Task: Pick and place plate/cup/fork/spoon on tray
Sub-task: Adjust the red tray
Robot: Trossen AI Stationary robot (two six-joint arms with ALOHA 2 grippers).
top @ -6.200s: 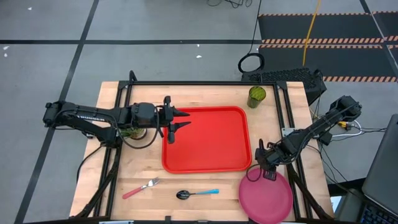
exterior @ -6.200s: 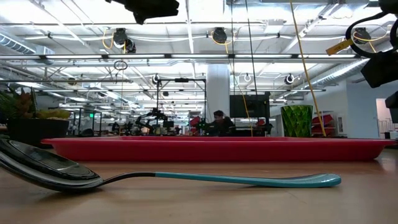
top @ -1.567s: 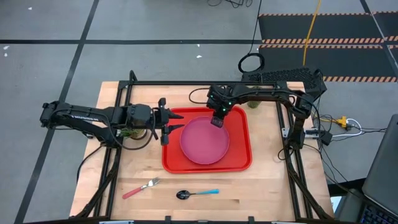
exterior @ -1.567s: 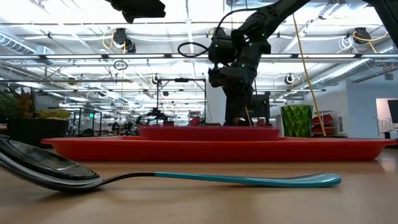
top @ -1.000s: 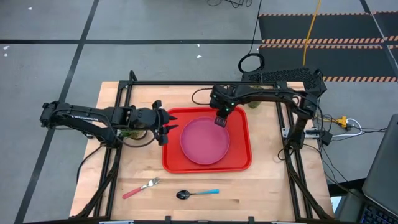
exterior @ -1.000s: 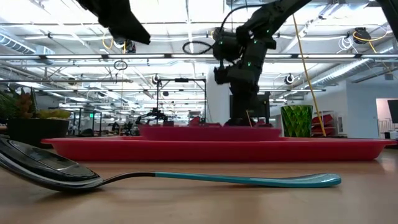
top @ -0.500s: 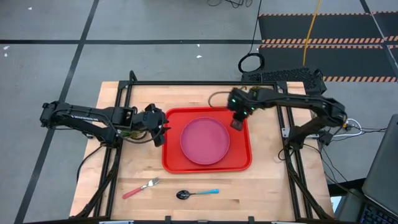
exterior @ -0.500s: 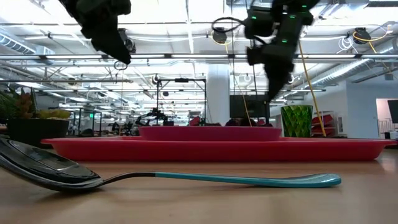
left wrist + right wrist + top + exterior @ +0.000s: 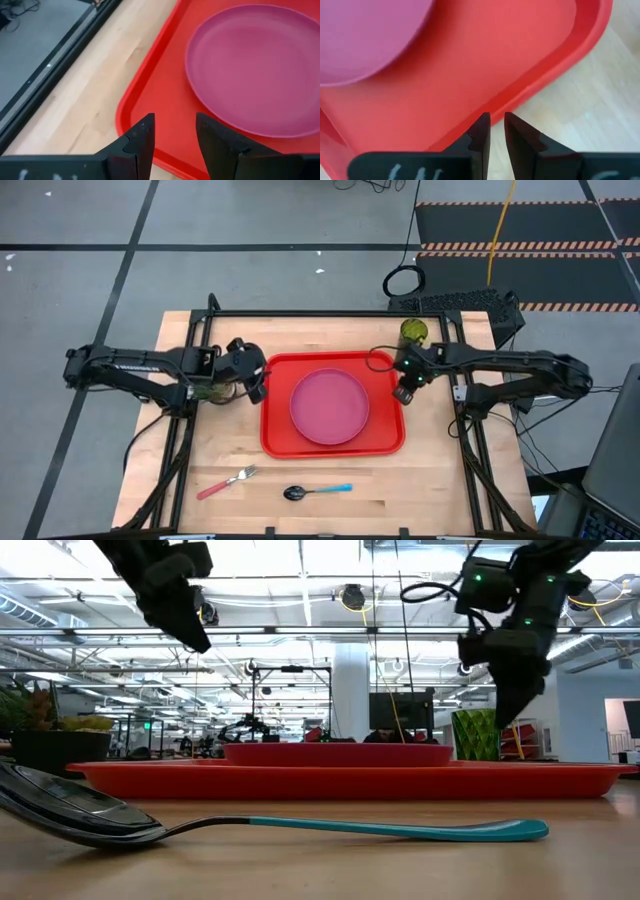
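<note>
The pink plate [image 9: 329, 408] lies flat in the middle of the red tray [image 9: 383, 435] and also shows in the left wrist view [image 9: 255, 65]. My left gripper [image 9: 260, 380] hovers over the tray's left rim [image 9: 131, 102], open and empty. My right gripper [image 9: 404, 394] hovers over the tray's right rim [image 9: 555, 65]; its fingers are a narrow gap apart and hold nothing. The green cup [image 9: 413, 333] stands on the table beyond the tray's far right corner. The fork [image 9: 228, 480] and the spoon [image 9: 318, 491] lie on the table near the front edge.
A small potted plant [image 9: 208, 392] stands under my left arm, left of the tray. A black frame [image 9: 330, 313] runs along the table's far and side edges. In the low view the spoon [image 9: 250, 825] lies in front of the tray [image 9: 350, 780].
My right gripper has left the plate's far rim, risen and gone toward the table's right edge, ending over the tray's right rim. My left gripper has drawn back toward the table's left edge. The plate has moved from the table onto the tray.
</note>
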